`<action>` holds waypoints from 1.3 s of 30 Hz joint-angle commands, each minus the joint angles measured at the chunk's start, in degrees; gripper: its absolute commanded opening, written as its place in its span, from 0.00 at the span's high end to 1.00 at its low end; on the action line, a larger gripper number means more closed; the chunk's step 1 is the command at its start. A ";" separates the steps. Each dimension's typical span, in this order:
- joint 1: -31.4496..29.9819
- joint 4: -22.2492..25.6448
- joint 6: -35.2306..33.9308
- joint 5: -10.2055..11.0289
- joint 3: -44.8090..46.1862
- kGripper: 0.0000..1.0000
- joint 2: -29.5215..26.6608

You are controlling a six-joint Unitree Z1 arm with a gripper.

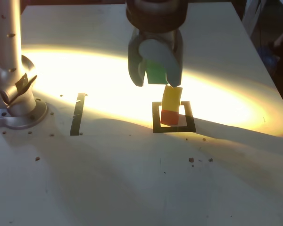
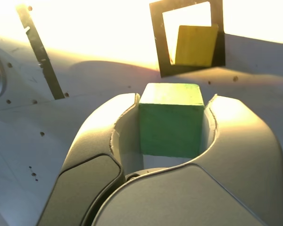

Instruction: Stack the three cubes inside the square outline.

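My gripper (image 1: pixel 155 75) hangs above the table, shut on the light green cube (image 1: pixel 156 72), which sits clamped between both jaws in the wrist view (image 2: pixel 170 122). Just below and a little toward the exterior view's right, the yellow cube (image 1: pixel 171 98) rests on the red cube (image 1: pixel 169 117), the pair leaning slightly. They stand inside the black square outline (image 1: pixel 156 121). In the wrist view the yellow cube (image 2: pixel 195 45) covers the red one and fills much of the square outline (image 2: pixel 156 37). The green cube is held apart from the stack, higher than its top.
A straight black tape strip (image 1: pixel 77 114) lies on the white table (image 1: pixel 108 179) to the exterior view's left of the square. The arm's metal base (image 1: pixel 16 94) stands at the far left. Small dark specks dot the surface. A strong bright patch of light crosses the table.
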 commanded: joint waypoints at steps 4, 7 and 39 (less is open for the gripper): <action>-0.22 0.25 -0.82 0.51 -1.73 0.74 3.24; 0.19 -0.01 -0.74 0.86 -2.10 0.74 4.57; 7.43 -6.19 7.32 1.15 3.39 0.74 7.17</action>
